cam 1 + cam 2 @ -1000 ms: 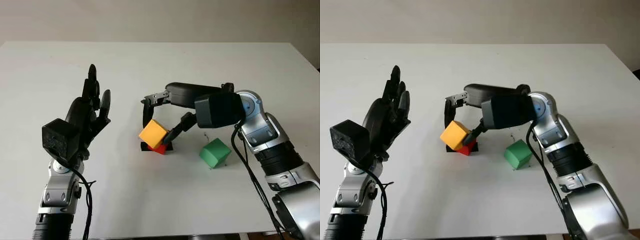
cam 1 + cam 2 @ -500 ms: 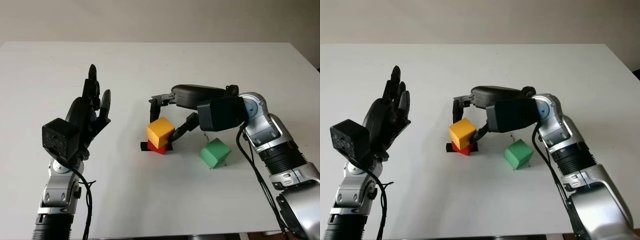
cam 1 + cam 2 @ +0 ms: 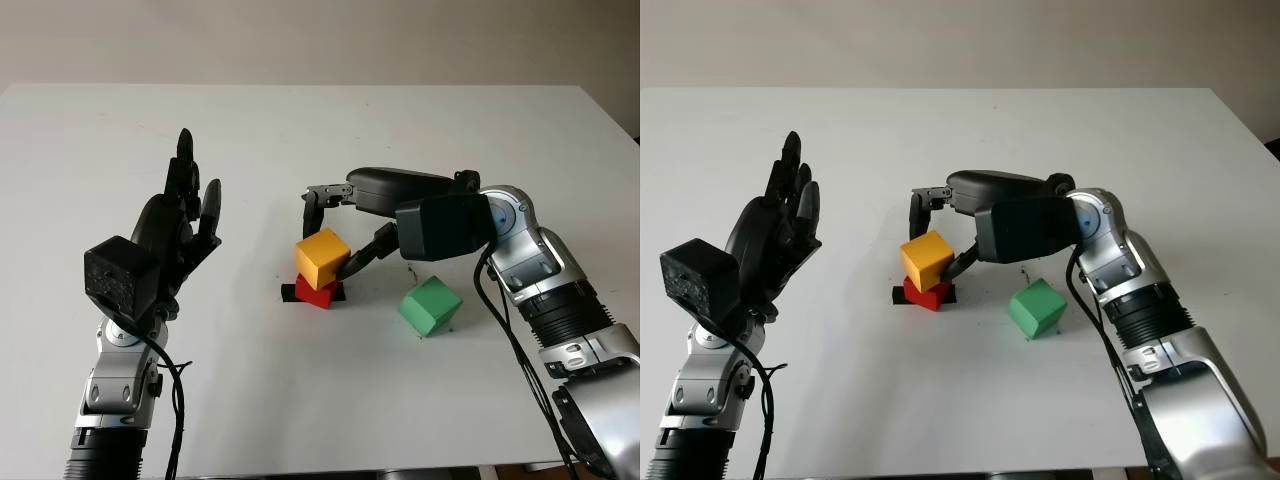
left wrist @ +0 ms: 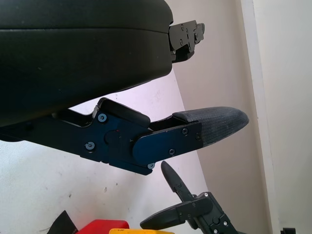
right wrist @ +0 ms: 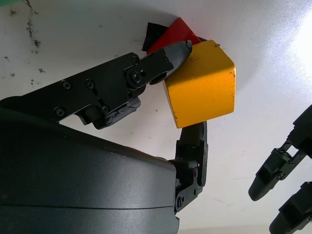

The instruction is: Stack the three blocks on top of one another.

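Note:
The yellow block (image 3: 322, 258) sits on top of the red block (image 3: 314, 294) near the table's middle, turned a little askew to it. My right hand (image 3: 327, 248) reaches in from the right and is shut on the yellow block: one fingertip (image 5: 179, 48) presses its corner and another finger (image 5: 193, 141) its opposite face. The green block (image 3: 430, 306) lies on the table to the right of the pair, under my right forearm. My left hand (image 3: 185, 215) is held up, open, to the left of the blocks.
A small black patch (image 3: 289, 292) lies under the red block. The white table (image 3: 300, 130) stretches bare behind the blocks and in front of them. My left hand's fingers (image 5: 287, 195) appear beyond the yellow block in the right wrist view.
The right hand has carried the yellow block up and to the right, from a tilted spot at the red block's left edge onto its top. The left hand has not moved.

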Action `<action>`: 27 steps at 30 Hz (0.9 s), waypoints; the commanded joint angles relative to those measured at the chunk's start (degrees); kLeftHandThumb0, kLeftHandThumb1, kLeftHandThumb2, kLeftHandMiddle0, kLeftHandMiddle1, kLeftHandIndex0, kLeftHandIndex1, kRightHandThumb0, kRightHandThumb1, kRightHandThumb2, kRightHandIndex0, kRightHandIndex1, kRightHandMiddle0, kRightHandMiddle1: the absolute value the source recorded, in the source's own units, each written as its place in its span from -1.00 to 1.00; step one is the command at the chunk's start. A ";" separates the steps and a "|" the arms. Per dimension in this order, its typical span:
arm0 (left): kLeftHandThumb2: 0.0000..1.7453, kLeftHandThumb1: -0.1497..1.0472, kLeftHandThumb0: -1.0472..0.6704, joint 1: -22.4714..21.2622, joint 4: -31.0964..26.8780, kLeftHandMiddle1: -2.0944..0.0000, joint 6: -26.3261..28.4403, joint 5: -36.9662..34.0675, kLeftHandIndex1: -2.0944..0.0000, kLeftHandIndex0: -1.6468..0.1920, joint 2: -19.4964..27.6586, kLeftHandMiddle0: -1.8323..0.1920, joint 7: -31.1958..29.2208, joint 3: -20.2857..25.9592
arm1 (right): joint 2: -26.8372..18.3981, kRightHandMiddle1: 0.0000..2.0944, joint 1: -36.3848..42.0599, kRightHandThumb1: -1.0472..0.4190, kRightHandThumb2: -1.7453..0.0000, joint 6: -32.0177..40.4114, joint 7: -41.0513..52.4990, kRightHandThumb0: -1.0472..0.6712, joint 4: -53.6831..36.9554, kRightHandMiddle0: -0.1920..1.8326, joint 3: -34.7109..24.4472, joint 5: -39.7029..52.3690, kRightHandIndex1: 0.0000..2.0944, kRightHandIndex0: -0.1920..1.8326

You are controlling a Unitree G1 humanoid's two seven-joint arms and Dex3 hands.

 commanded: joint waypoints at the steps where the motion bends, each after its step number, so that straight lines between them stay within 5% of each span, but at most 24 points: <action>1: -0.22 1.00 -0.64 0.05 -0.81 1.00 0.04 -0.12 1.00 1.00 0.14 1.00 -0.02 0.06 | -0.58 0.33 -0.50 -0.90 0.94 -1.39 -0.49 -0.16 1.01 -0.51 0.01 -0.11 -0.96 -0.62; 10: -0.23 1.00 -0.64 0.19 -0.86 1.00 -0.06 0.18 1.00 1.00 0.13 1.00 0.24 0.04 | -0.87 0.22 -1.01 -0.88 0.94 1.49 2.11 -0.22 -0.23 -0.55 0.66 -1.06 -0.97 -0.67; 15: -0.22 1.00 -0.64 0.28 -1.05 1.00 0.19 0.19 1.00 1.00 0.18 1.00 0.28 0.13 | -1.91 -0.56 -0.85 -0.75 0.94 4.51 4.17 -0.48 -3.27 -0.79 0.98 -2.71 -0.97 -0.92; 18: -0.23 1.00 -0.64 0.26 -1.12 1.00 0.14 -0.11 1.00 1.00 0.27 1.00 -0.06 0.09 | -2.63 -0.80 -0.54 -0.73 0.94 6.40 4.87 -0.57 -5.85 -0.90 0.51 -3.11 -1.00 -0.99; 27: -0.22 1.00 -0.63 0.09 -0.70 0.99 -0.40 0.12 1.00 1.00 0.29 1.00 0.08 0.09 | -6.55 -0.90 1.50 -0.72 0.94 9.44 3.36 -0.63 -12.22 -0.97 -3.80 -1.81 -1.00 -1.00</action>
